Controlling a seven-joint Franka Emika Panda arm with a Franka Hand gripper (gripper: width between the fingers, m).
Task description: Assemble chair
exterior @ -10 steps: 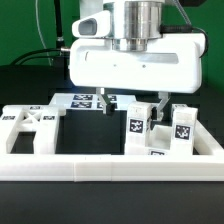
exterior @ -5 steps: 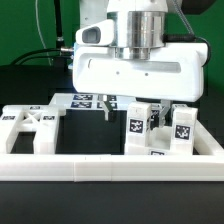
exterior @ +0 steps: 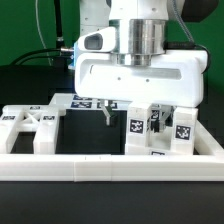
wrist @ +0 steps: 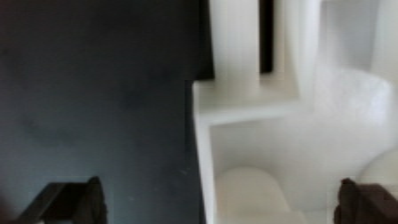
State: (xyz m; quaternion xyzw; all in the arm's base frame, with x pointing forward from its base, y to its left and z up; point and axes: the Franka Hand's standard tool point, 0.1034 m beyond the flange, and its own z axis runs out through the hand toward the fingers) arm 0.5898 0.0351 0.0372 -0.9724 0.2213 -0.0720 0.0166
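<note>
The chair's white parts lie on the black table. The X-braced panel (exterior: 30, 126) is at the exterior view's left. Two upright tagged blocks (exterior: 135, 131) (exterior: 182, 131) stand at the right, with another tagged piece (exterior: 156, 122) between them. My gripper (exterior: 132, 116) hangs over the right group, open, one dark finger (exterior: 106, 110) left of the nearer block and the other partly hidden among the parts. In the wrist view a white slotted part (wrist: 294, 110) lies below, filling about half the span of the open gripper (wrist: 221, 203). Nothing is held.
A long white border rail (exterior: 110, 166) runs along the front of the work area. The marker board (exterior: 82, 100) lies flat behind the parts. Black cables trail at the back left over the dark table (wrist: 98, 100).
The gripper has shifted toward the exterior view's right and come down a little, staying open. The parts have not moved.
</note>
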